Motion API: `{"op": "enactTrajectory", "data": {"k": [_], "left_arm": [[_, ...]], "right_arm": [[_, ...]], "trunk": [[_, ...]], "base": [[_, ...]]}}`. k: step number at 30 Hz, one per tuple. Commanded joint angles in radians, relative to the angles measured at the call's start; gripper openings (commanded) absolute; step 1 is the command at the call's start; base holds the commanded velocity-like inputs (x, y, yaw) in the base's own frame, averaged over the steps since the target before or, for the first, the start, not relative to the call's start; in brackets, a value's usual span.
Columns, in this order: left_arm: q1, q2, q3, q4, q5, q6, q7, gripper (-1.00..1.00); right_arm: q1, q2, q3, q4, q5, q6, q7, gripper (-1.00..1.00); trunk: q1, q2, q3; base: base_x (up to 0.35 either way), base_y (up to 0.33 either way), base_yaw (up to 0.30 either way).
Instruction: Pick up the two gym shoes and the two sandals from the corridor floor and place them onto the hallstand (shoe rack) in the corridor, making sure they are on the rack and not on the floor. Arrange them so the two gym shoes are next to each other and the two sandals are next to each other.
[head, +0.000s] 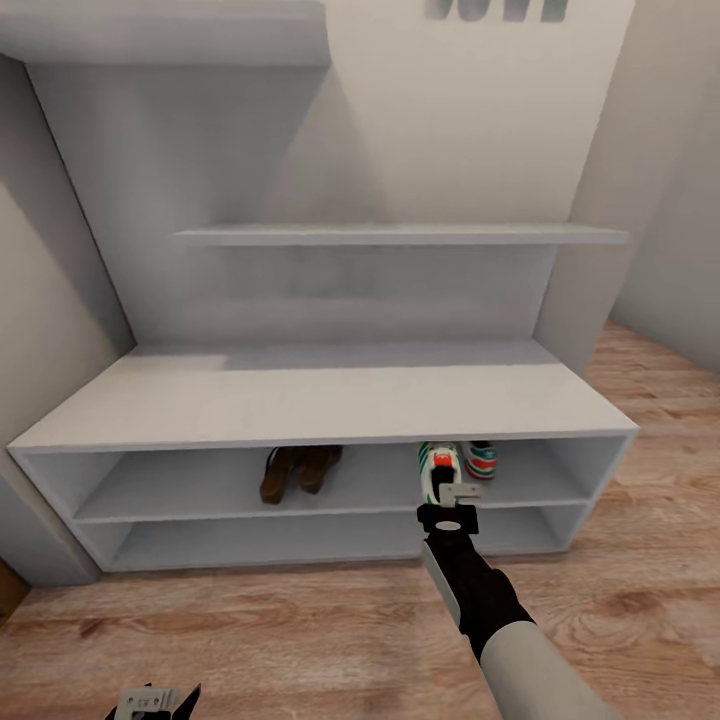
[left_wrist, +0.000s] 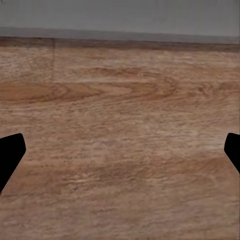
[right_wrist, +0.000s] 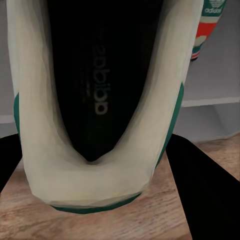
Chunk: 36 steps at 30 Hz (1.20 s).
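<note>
Right hand (head: 447, 497) clamps a sneaker (head: 437, 470) at the rack's (head: 330, 400) upper shelf front edge, beside the other sneaker (head: 481, 460); sandals (head: 299, 470) sit left. Left hand (head: 155, 700) gapes over floor (left_wrist: 120, 125).

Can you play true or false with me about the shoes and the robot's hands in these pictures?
1. Both brown sandals sit on the upper shelf of the rack. True.
2. The right gripper holds a gym shoe at the shelf's edge. True.
3. The other gym shoe lies on the floor. False: it is already in the rack, beside the held one.
4. The left gripper is carrying a sandal. False: its open fingers hang over bare floor.
</note>
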<state>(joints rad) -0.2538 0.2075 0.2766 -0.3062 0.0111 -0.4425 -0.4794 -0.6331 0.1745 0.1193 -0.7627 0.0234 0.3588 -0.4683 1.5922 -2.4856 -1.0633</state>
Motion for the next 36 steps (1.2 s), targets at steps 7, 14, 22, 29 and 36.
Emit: {"op": "enactTrajectory", "data": {"k": [7, 14, 22, 29, 36], "left_arm": [[-0.001, 0.0, 0.007, 0.001, 0.001, 0.0, -0.01, 1.0], [-0.001, 0.0, 0.007, 0.001, 0.001, 0.001, -0.01, 1.0], [-0.001, -0.001, 0.007, 0.001, 0.001, 0.0, -0.01, 1.0], [-0.001, -0.002, 0.003, 0.0, 0.0, -0.001, -0.013, 1.0], [-0.001, -0.002, 0.003, -0.001, 0.0, -0.001, -0.013, 1.0]], "right_arm": [[0.0, 0.0, 0.002, -0.001, 0.003, 0.008, -0.004, -1.0], [0.0, 0.0, 0.001, -0.001, 0.003, 0.008, -0.004, -1.0], [0.0, 0.0, 0.001, -0.001, 0.003, 0.008, -0.004, -1.0], [0.0, 0.0, 0.002, -0.001, 0.003, 0.008, -0.004, -1.0], [0.0, 0.0, 0.001, 0.0, 0.003, 0.008, -0.004, -1.0]], "trunk": [[0.0, 0.0, -0.001], [0.0, 0.0, -0.001], [0.0, 0.0, -0.001], [0.0, 0.0, -0.001], [0.009, -0.015, -0.019]], "base": [[0.033, 0.0, 0.0], [0.142, 0.0, 0.0], [0.069, 0.0, 0.0], [0.048, 0.0, 0.0], [0.002, 0.0, 0.0]]}}
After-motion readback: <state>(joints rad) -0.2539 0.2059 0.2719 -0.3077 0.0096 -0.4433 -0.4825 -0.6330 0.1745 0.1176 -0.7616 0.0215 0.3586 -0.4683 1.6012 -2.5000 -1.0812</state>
